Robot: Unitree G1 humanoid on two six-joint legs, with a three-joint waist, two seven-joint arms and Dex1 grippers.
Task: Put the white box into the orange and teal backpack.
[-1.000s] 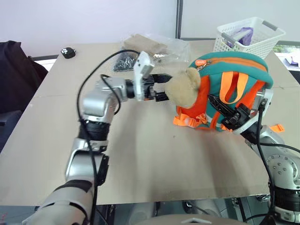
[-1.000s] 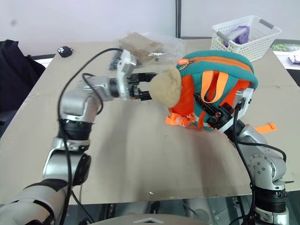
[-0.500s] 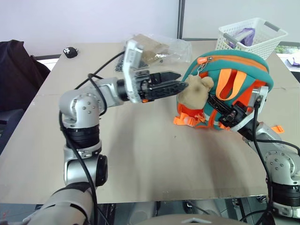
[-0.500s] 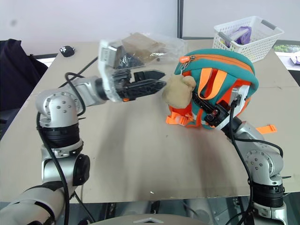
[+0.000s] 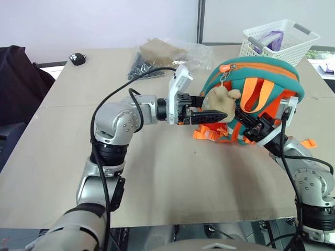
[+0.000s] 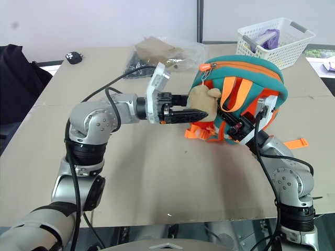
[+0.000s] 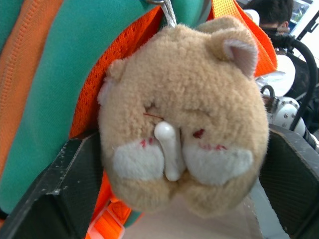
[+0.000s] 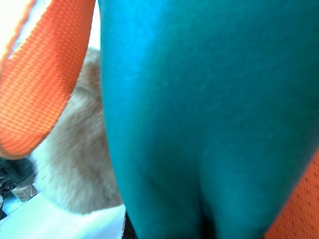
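The orange and teal backpack stands upright at the right of the table. Its tan plush charm hangs from the zipper on the side facing my left arm. My left gripper reaches in level from the left, and its black fingers press the charm from both sides. My right gripper is shut on the backpack's strap side, low down, and holds it up. Teal fabric and an orange strap lie right against that wrist's camera. The white box is out of view.
A white lattice basket stands at the back right. A clear plastic bag with a brown item and a dark bundle lie at the back middle. A small black object sits far left, and an orange tab lies near the right edge.
My left gripper swung right and rolled, from beside the charm to around it, and its fingers narrowed onto the plush. The right arm and the backpack kept still.
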